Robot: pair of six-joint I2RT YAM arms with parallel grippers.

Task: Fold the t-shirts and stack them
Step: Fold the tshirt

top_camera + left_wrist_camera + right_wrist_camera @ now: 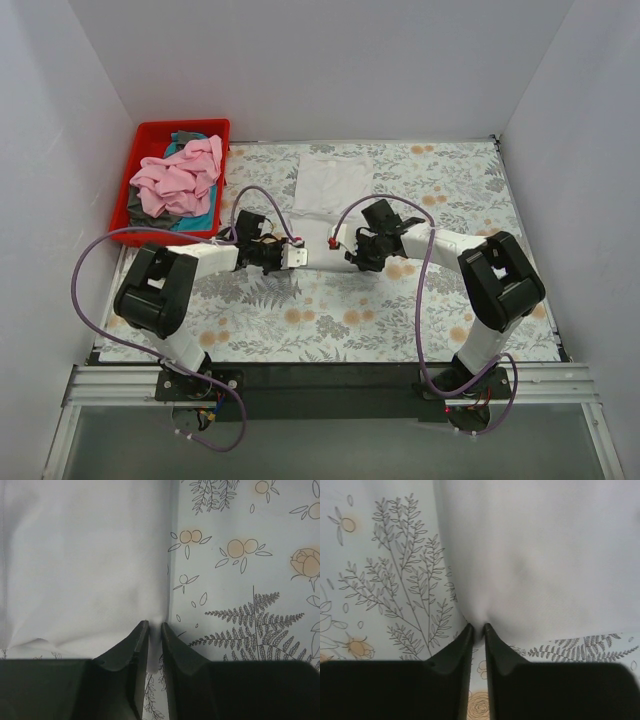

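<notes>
A plain white t-shirt [333,181] lies partly folded on the floral table at the far middle. My left gripper [296,257] is shut on its near left corner; in the left wrist view the white cloth [85,560] is pinched between the dark fingers [125,650]. My right gripper [336,243] is shut on the near right corner; the cloth [535,555] puckers at the fingertips [470,635]. Pink [180,176], teal and grey t-shirts lie heaped in the bin.
A red plastic bin [150,135] stands at the far left of the table, holding the heap of shirts. White walls close the table on the left, back and right. Purple cables loop off both arms.
</notes>
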